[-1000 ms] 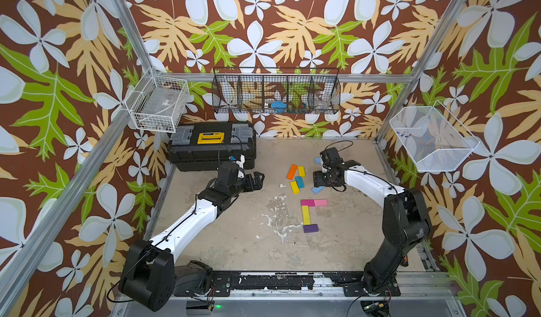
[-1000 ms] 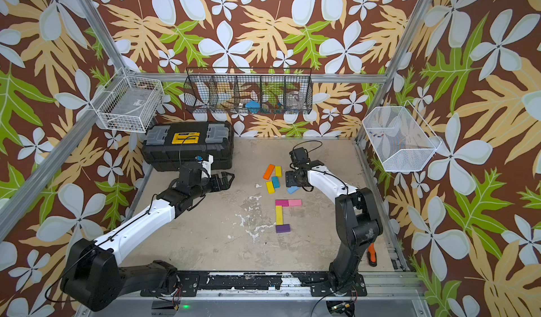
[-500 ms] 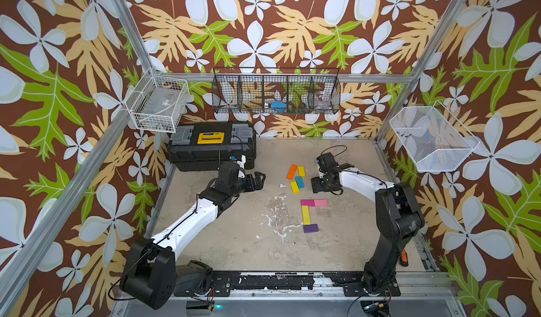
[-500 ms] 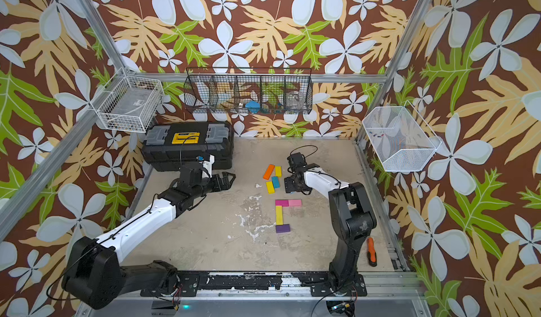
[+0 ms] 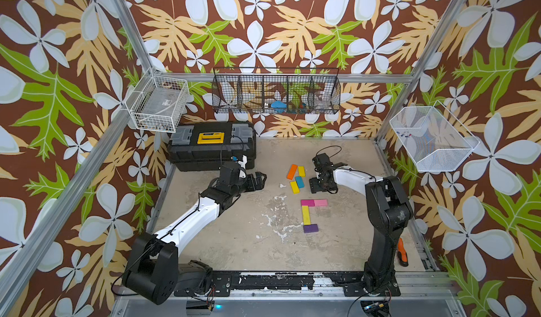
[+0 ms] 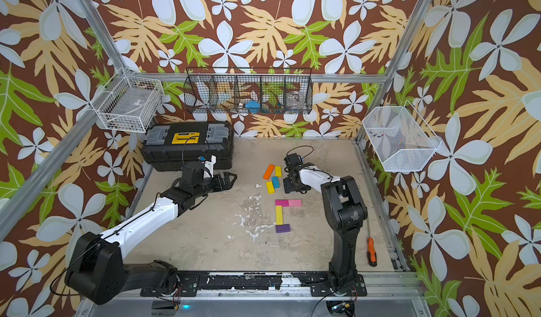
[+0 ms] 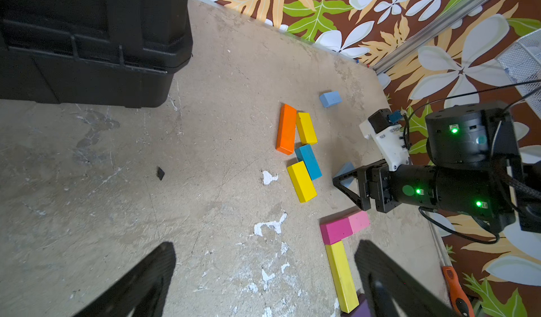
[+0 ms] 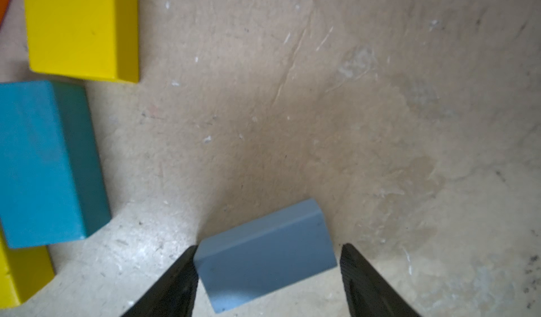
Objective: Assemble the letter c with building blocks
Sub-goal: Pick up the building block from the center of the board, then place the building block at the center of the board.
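Light-blue block (image 8: 263, 260), hidden in both top views, lies inside the parted right hand (image 8: 268, 246); left hand (image 5: 262, 181) wide.

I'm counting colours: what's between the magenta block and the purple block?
A long yellow block lies between the magenta block and the purple block, as both top views show.

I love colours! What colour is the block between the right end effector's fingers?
Light blue. The block shows best in the right wrist view.
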`<state>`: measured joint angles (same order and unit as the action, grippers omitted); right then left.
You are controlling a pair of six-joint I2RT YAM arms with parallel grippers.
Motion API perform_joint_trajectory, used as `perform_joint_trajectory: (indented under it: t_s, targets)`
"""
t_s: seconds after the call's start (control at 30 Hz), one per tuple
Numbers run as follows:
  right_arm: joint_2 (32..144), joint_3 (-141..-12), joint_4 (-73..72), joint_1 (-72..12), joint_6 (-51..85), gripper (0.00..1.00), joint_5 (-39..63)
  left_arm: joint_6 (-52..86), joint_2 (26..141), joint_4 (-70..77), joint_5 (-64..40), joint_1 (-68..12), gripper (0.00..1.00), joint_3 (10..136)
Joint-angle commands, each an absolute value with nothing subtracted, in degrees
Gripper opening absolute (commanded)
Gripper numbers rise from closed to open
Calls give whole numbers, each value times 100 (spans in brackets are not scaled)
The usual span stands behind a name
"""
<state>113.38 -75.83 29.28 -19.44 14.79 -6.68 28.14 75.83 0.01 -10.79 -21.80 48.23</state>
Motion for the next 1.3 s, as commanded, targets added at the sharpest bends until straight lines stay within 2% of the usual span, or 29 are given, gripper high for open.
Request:
perform_joint_trajectory:
  t_s: [0.0, 0.2, 0.5, 0.9, 1.1, 1.27]
  targets:
    - [11456, -7611, 3015, -1944, 1486, 76, -818, 2795, 7620, 105, -1125, -2171, 100, 4834]
    - [11523, -7655, 2999, -1950, 1512, 72, -698, 2794, 7646, 132, -1124, -2171, 100, 4834]
    - [11224, -7511, 2980, -1943, 1631, 53, -489, 2838, 7600, 132, -1150, -2171, 100, 4825]
    - [10975, -7498, 2980, -1943, 1799, 53, -448, 2900, 7455, 114, -1187, -2171, 100, 4799]
    - [11142, -7445, 2948, -1946, 1861, 57, -603, 2935, 7396, 105, -1195, -2171, 100, 4781]
    - [11173, -7353, 2912, -1947, 1905, 66, -588, 2927, 7391, 101, -1195, -2171, 100, 4781]
